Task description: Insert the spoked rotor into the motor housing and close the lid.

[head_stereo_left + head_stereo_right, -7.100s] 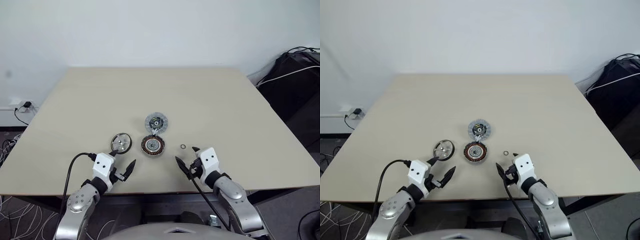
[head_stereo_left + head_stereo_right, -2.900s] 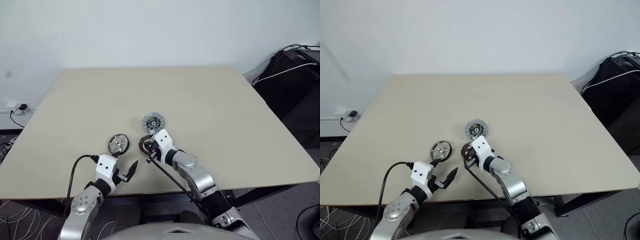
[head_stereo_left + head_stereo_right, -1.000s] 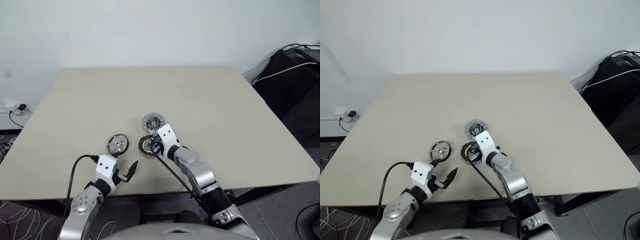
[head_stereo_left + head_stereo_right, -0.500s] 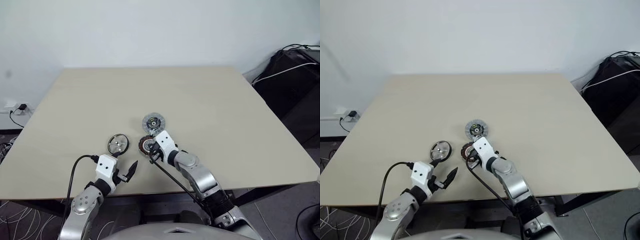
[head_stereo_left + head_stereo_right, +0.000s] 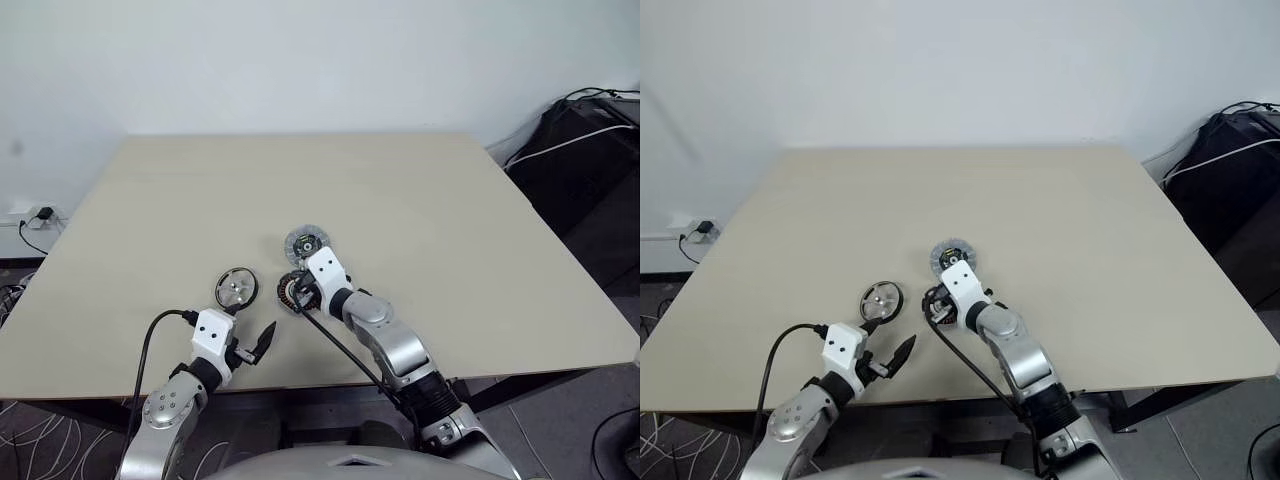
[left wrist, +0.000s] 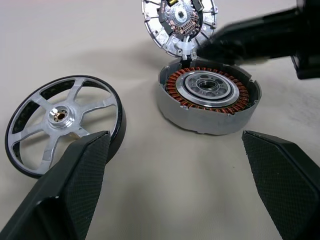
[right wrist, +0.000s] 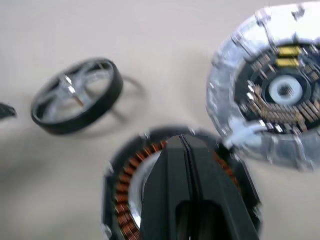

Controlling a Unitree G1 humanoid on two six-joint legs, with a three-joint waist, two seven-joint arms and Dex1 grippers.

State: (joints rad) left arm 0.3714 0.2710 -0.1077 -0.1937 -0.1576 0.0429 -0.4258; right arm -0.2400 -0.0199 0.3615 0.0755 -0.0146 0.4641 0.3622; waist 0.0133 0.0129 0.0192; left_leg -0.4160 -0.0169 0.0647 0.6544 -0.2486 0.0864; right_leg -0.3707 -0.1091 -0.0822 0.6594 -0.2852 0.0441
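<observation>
The spoked rotor (image 5: 236, 288) lies tilted on the table, left of the motor housing (image 6: 207, 97) with its copper windings facing up. The lid (image 5: 304, 243) lies just behind the housing, dark inner face up, its rim against the housing's far edge. My right gripper (image 7: 186, 145) is shut with nothing between its fingers. Its tips hang over the housing's (image 7: 125, 200) centre; whether they touch it, I cannot tell. My left gripper (image 5: 247, 322) stands open near the table's front edge, just in front of the rotor (image 6: 60, 122) and apart from it.
The beige table (image 5: 450, 220) stretches wide behind and to both sides of the parts. A black cable (image 5: 150, 330) runs from the left wrist over the front edge. A black bag with cables (image 5: 590, 150) sits off the table to the right.
My right gripper has moved across to the housing and closed. The left gripper and the three parts have not moved.
</observation>
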